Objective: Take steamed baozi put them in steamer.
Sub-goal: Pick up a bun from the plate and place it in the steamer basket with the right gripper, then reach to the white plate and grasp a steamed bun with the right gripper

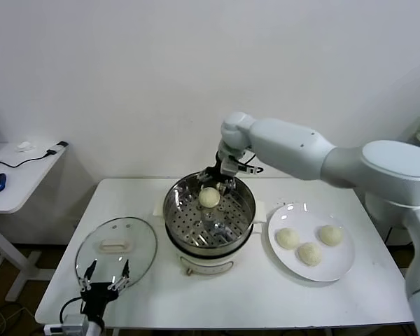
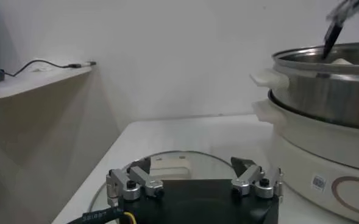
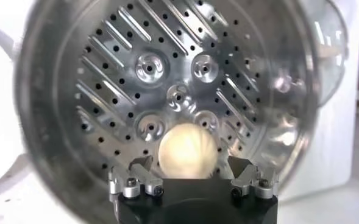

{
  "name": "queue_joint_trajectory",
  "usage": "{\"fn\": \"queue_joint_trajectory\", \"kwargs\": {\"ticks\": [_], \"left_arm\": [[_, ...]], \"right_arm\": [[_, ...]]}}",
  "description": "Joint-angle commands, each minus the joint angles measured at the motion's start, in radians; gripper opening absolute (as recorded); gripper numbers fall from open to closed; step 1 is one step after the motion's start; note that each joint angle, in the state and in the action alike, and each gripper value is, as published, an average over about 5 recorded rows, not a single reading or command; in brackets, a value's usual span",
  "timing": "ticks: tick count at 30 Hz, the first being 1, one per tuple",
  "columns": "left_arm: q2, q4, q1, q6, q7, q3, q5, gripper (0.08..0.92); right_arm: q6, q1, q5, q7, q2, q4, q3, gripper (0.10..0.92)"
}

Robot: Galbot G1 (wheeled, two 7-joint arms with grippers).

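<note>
Bun in steamer: one steamed baozi [image 1: 208, 197] is seen lying on the perforated tray [image 3: 167, 85], toward the far side of the pot, leaving tray room nearer the robot for the others
Release: in the right wrist view the bun [image 3: 188, 150] sits between the spread fingertips, apparently resting on the tray and not squeezed, so it is judged to be let go
Right gripper: the right gripper [image 1: 220, 180] is held just above the bun inside the rim, jaws apart, reaching in from the far side so the arm clears the pot wall
Steamer: the steamer [image 1: 210, 241] stands mid-table, lid off so the tray can be loaded from above
Remaining buns: three steamed baozi are left on the white plate [image 1: 294, 266], just to the right of the steamer, clustered [image 1: 288, 238], [image 1: 309, 253], [image 1: 330, 234], within short reach of the right arm
Glass lid: the glass lid [image 1: 143, 262] is laid flat on the table to the left of the steamer, kept out of the loading path
Left gripper: the left gripper [image 1: 105, 276] is parked over the near edge of the lid, jaws apart, holding nothing
Progress: one of four buns is judged placed; the next move calls for lifting straight out without nudging the bun
</note>
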Motion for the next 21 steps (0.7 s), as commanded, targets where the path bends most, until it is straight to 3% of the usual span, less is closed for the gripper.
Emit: {"fn": "queue_joint_trajectory", "kwargs": {"ticks": [1, 11, 15, 21], "left_arm": [[-0.001, -0.001, -0.004, 0.001, 0.000, 0.000, -0.002, 0.823], [-0.004, 0.018, -0.023, -0.006, 0.001, 0.005, -0.010, 0.823], [-0.007, 0.029, -0.034, -0.004, 0.001, 0.004, -0.012, 0.823], [-0.010, 0.035, -0.036, -0.002, 0.001, 0.001, -0.013, 0.823]], "right_arm": [[-0.406, 0.278, 0.481, -0.099, -0.295, 0.146, -0.204, 0.823], [-0.810, 0.257, 0.478, 0.037, -0.654, 0.471, -0.455, 0.823], [-0.926, 0.129, 0.500, 0.129, -0.664, 0.535, -0.394, 0.823], [-0.995, -0.077, 0.453, 0.188, -0.608, 0.465, -0.273, 0.823]]}}
